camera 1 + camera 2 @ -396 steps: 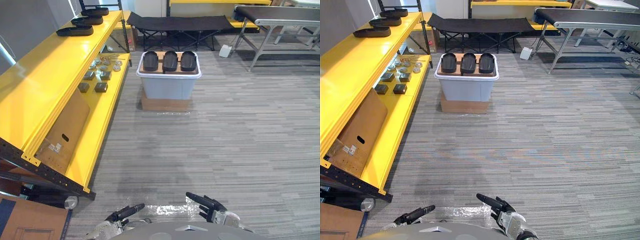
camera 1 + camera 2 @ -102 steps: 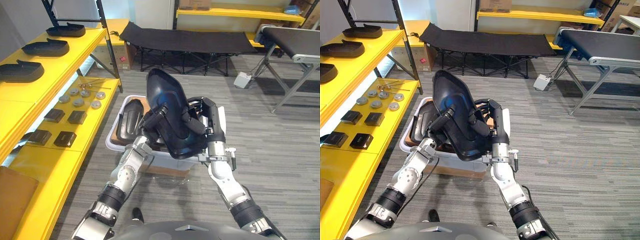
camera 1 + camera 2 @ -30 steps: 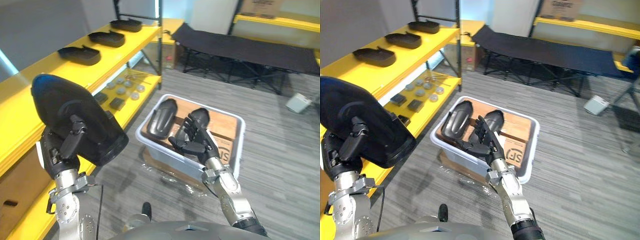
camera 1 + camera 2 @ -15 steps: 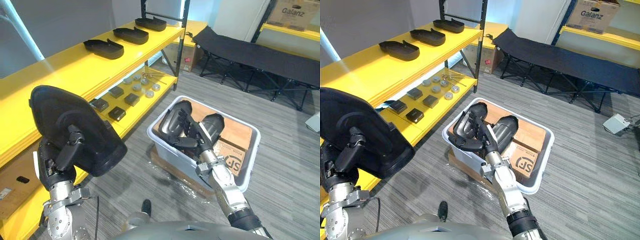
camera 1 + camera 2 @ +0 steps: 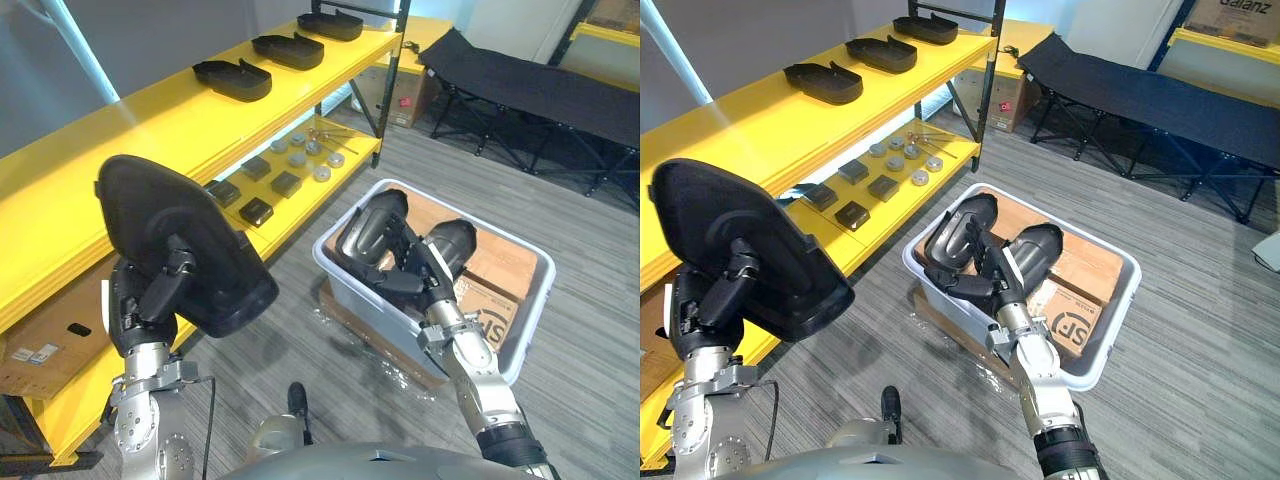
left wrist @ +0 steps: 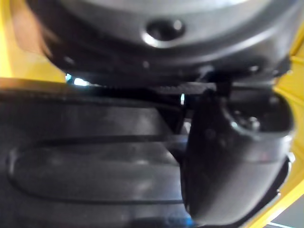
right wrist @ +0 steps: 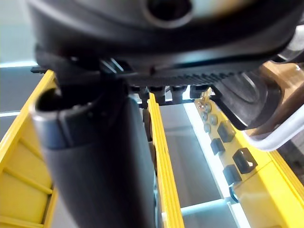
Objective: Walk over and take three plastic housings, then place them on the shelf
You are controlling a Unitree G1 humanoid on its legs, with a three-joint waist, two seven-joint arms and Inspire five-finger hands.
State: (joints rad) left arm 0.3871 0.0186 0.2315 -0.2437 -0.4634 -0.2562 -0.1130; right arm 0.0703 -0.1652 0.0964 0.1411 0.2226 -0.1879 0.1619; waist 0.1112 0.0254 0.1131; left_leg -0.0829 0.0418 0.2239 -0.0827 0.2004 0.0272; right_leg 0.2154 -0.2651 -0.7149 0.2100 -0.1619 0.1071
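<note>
Plastic housing [image 5: 185,245], black and broad, sat gripped in the curled fingers [image 5: 172,272] of the left hand [image 5: 135,312], raised just beside the yellow shelf [image 5: 130,125]. The right hand [image 5: 412,278] held its fingers straight and spread above the white bin [image 5: 365,305], close over two more housings [image 5: 366,225] lying on cardboard [image 5: 500,265] inside. Three other housings [image 5: 232,78] lay in a row on the shelf's top level.
</note>
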